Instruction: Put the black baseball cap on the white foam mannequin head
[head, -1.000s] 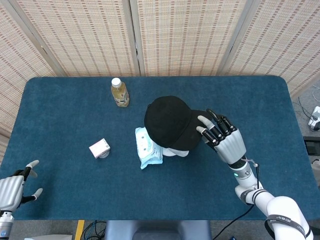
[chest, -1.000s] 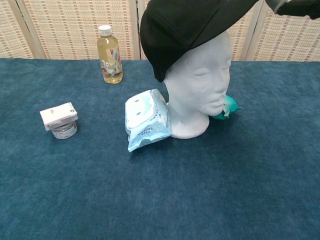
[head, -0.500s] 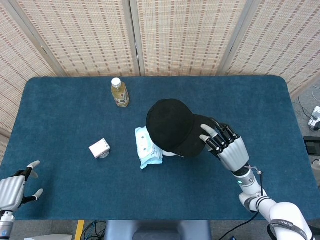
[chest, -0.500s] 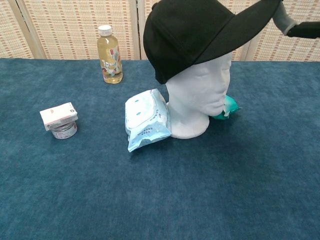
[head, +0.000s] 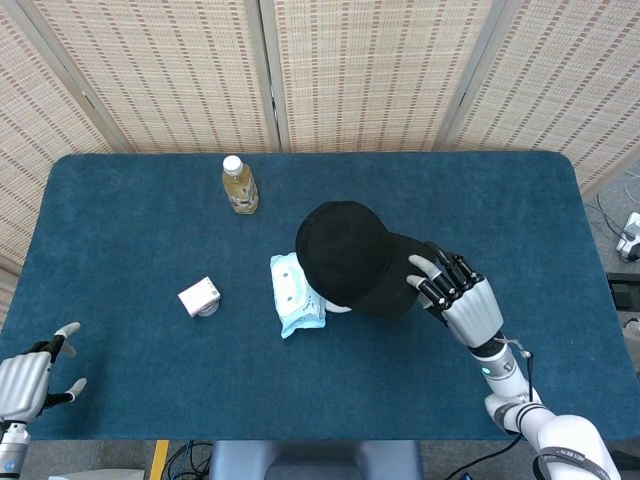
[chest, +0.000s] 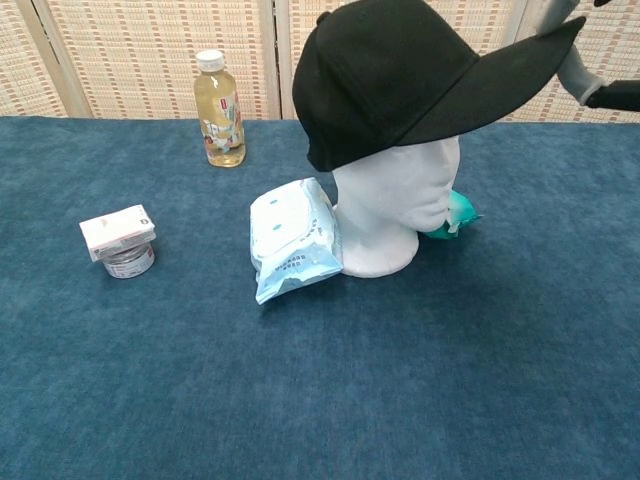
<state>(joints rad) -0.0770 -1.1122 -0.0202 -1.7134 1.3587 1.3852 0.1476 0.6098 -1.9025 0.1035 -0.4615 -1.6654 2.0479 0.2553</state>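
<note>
The black baseball cap (chest: 400, 75) sits on top of the white foam mannequin head (chest: 395, 205), and it covers the top of the head down to about the eyes. The brim sticks out toward the robot's right side and tips up a little. The right hand (head: 462, 300) is at the end of that brim – its fingers (head: 432, 282) lie on the brim's edge, and it looks like it is holding the brim there. In the chest view only a small grey bit of that hand (chest: 580, 70) shows at the tip of the brim. The left hand (head: 28, 375) is far away at the near left corner of the blue table (head: 120, 250), with its fingers spread and nothing in it. A light blue pack of wipes (chest: 290, 240) leans right against the head's neck. A small teal thing (chest: 455, 215) peeks out behind the head on the other side. A bottle (chest: 219, 108) with yellow drink stands upright farther back. A little white and pink box (chest: 118, 230) rests on a small round tin (chest: 128, 262) – well apart from the head.
</note>
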